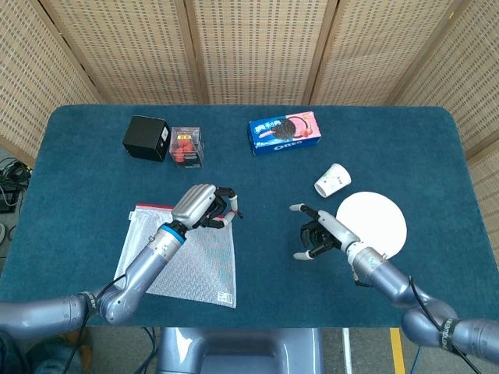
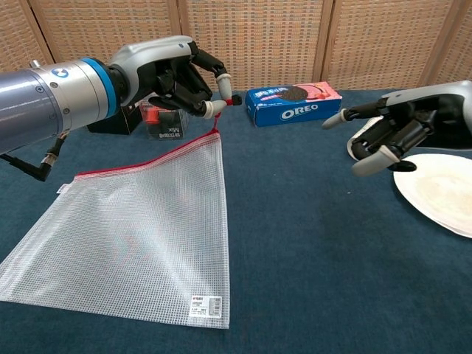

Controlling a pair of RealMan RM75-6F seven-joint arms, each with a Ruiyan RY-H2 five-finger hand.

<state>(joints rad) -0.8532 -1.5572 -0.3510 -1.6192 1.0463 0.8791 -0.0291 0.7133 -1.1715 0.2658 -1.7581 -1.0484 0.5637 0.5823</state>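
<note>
While the left hand (image 2: 184, 77) pinched the red zipper corner of the mesh zip pouch (image 2: 140, 236), lifting that limp, light pouch off the table (image 2: 310, 243), the right hand (image 2: 394, 133) hovered spread beside it, holding nothing.

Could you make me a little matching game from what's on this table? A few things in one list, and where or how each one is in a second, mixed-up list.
Things:
1. mesh pouch
2. paper cup
3. cookie box
4. white plate

Places or states:
A. lying on its side, next to the plate
B. lifted by one corner, pinched by the left hand
C. flat near the table's right edge, behind the right hand
D. blue, at the far middle of the table

Pairs: 1-B, 2-A, 3-D, 4-C
</note>
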